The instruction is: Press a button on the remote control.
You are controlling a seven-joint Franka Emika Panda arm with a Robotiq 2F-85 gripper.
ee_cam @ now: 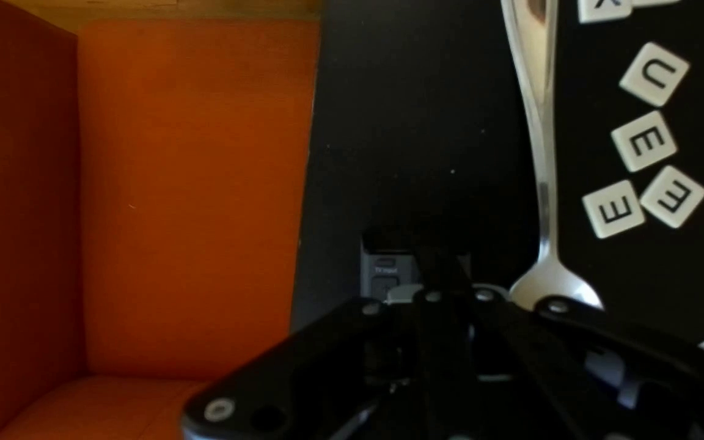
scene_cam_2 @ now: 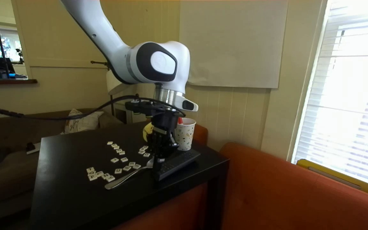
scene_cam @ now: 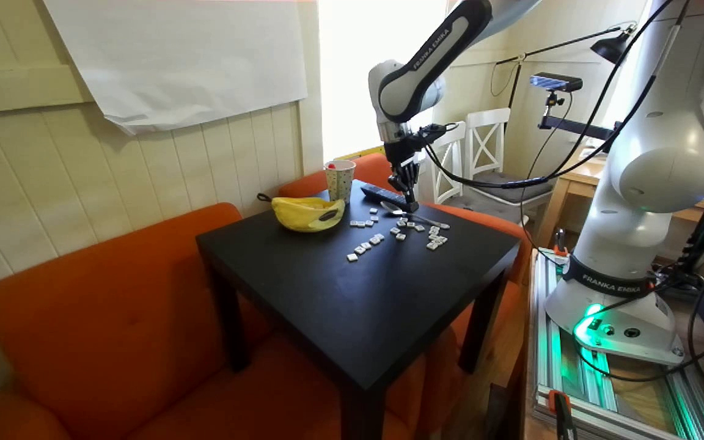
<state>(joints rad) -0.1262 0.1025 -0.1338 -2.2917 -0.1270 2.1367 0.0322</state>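
The dark remote control lies on the black table in both exterior views (scene_cam: 381,195) (scene_cam_2: 181,162). In the wrist view, only its near end (ee_cam: 382,278) with a few buttons and a "TV input" label shows. The rest is hidden under the gripper. My gripper (scene_cam: 410,205) points down at one end of the remote, fingers together with nothing visible between them. It also shows in an exterior view (scene_cam_2: 159,167) and in the wrist view (ee_cam: 440,263). The fingertips are at or just above the remote's surface. I cannot tell whether they touch it.
A metal spoon (ee_cam: 544,153) lies close beside the remote. Several white letter tiles (scene_cam: 364,247) are scattered on the black table (scene_cam: 352,305). A patterned paper cup (scene_cam_2: 185,134) stands near the remote's far end. A yellow banana-shaped pouch (scene_cam: 308,214) lies near the table's edge. Orange seats (ee_cam: 193,195) border the table.
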